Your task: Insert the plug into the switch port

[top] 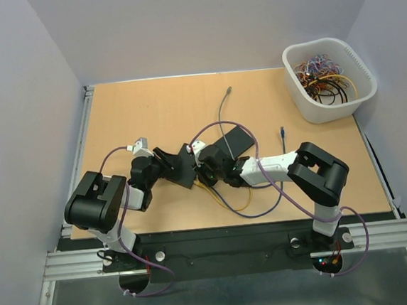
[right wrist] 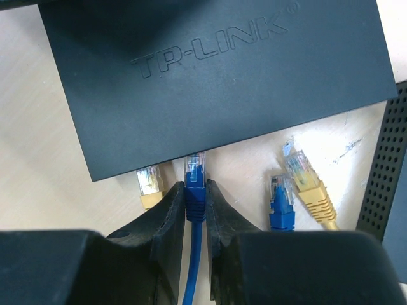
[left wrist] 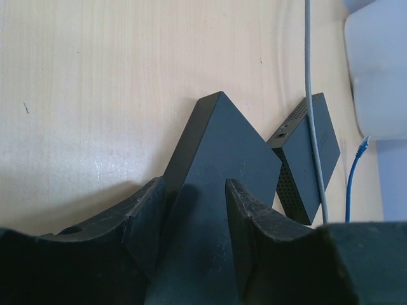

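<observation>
Right hand: your right hand (right wrist: 194, 188) is clenching around the blue plug (right wrist: 194, 170), one finger pressing on each side of its boot, with the cable trailing back toward you between them.
Plug position: the plug's clear tip is meeting the near edge of the switch (right wrist: 216, 76). The port face is hiding under that edge, so you cannot tell whether the tip is entering a port yet.
Key relation: the switch is lying straight ahead of your right hand and to its left in the scene. The plug's long axis is pointing squarely at the port edge, so in my judgement the coming move is calling for a straight push along that axis with no twist.
Neighbours: a yellow plug (right wrist: 150, 184) is sitting just left of the blue one at the same edge. A second blue plug (right wrist: 280, 203) and a second yellow plug (right wrist: 305, 181) are lying loose on the surface (right wrist: 38, 127) to the right.
Left hand: your left hand (left wrist: 194, 188) is waiting at the switch's left side, fingers part open and not clamping it.
Nearer arm: the right hand is doing the inserting, since it is carrying the plug.
Farther: a second black box (left wrist: 305, 159) is lying just beyond the switch, with a grey cable (left wrist: 310, 95) running across it.
Far right: a white bin (top: 326, 111) of cables is standing well apart.
</observation>
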`<state>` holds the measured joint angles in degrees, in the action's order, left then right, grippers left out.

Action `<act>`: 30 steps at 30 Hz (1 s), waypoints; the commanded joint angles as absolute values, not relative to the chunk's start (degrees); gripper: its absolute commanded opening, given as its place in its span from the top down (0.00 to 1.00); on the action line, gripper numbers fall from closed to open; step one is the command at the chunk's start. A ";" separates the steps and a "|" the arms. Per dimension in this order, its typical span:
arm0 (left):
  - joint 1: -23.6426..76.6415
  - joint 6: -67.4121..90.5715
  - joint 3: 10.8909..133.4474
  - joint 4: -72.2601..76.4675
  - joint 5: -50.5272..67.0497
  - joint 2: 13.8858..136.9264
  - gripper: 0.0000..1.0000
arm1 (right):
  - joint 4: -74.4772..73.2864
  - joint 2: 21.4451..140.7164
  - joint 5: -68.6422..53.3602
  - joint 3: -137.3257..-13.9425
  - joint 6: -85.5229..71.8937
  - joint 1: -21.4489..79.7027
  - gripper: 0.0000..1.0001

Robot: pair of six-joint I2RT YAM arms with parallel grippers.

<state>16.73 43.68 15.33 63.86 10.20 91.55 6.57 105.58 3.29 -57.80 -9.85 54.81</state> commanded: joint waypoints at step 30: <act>20.57 43.42 10.20 69.17 18.63 93.52 0.51 | 20.48 108.72 -8.35 -63.37 1.23 55.11 1.00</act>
<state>16.82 41.91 12.71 71.66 9.74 93.97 9.52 106.37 -5.78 -57.45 1.28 54.02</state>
